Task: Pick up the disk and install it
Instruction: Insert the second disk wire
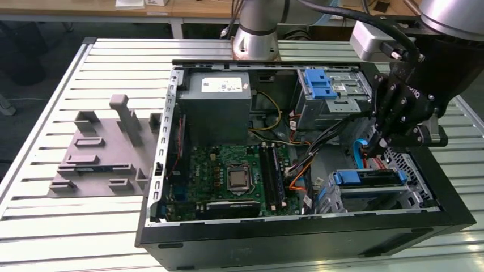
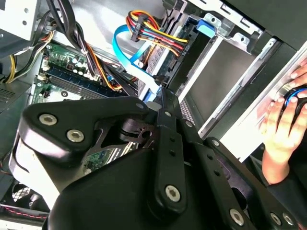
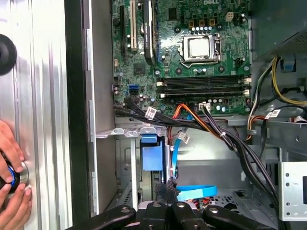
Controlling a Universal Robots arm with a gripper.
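The disk [image 1: 368, 178] sits in the drive bay at the case's front corner, on the exterior view's right, with its blue carrier edge facing up. The first wrist view shows that blue carrier [image 3: 153, 157] inside the metal cage, and the second wrist view shows its blue tab [image 2: 207, 27]. My gripper [image 1: 376, 148] hangs just above the bay, beside a light-blue flat cable [image 1: 361, 151]. Its fingers [image 3: 169, 186] are pressed together, and I see nothing between them. In the second wrist view the gripper [image 2: 162, 98] points into the case near the cable bundle.
The open case [image 1: 162, 170] holds the green motherboard [image 1: 226, 175], a grey power-supply box [image 1: 219, 107] and a second cage with a blue carrier [image 1: 321, 85]. A grey moulded fixture [image 1: 98, 150] lies on the slatted table. A person's hand [image 3: 12, 182] rests on a knob beside the case.
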